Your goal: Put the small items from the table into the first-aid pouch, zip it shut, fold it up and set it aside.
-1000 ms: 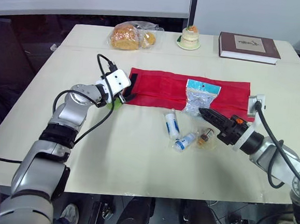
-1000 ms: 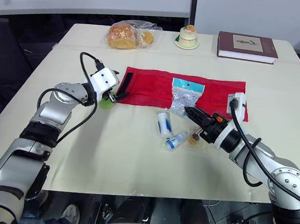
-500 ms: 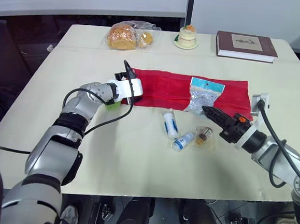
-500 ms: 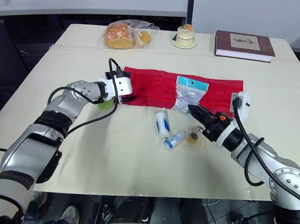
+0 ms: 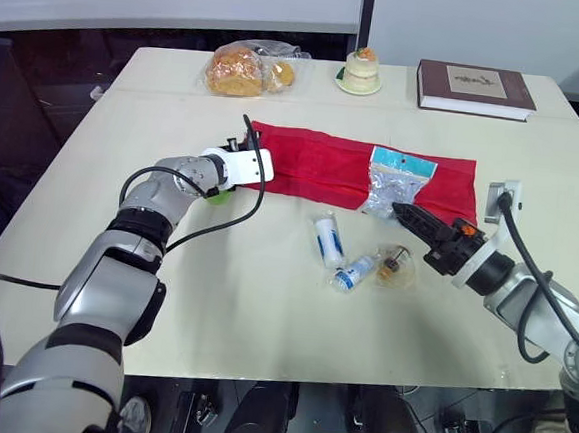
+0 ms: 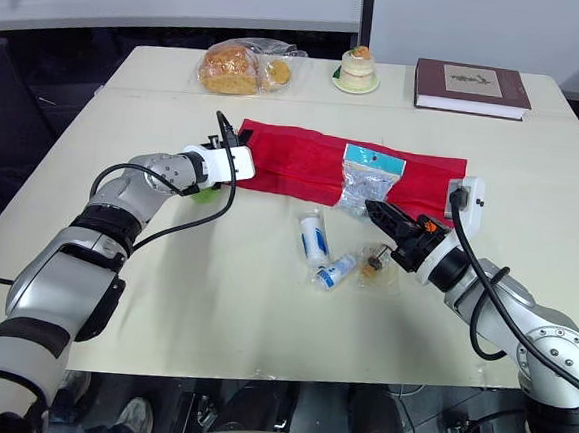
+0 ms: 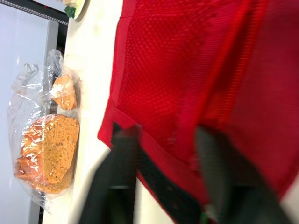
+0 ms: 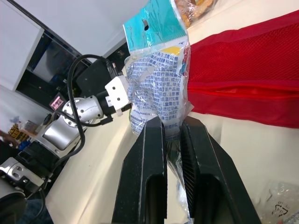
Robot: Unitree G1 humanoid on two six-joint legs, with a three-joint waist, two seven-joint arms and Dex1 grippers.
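Right wrist view: the right gripper [image 8: 172, 128] pinches the packet [image 8: 159, 79] by its bottom, poised at the pouch [image 5: 324, 164], whose end the left gripper [image 7: 164, 140] straddles, fingers spread, likely to steady it.

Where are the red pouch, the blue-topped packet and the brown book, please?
red pouch [image 5: 318, 169]: left eye view, middle of mesh
blue-topped packet [image 8: 158, 88]: right wrist view, printed front
brown book [image 5: 475, 88]: left eye view, cover centre

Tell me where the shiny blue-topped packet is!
In the head views, the packet is over the right part of the red pouch, its lower edge pinched in the right gripper, beyond the small bottles.
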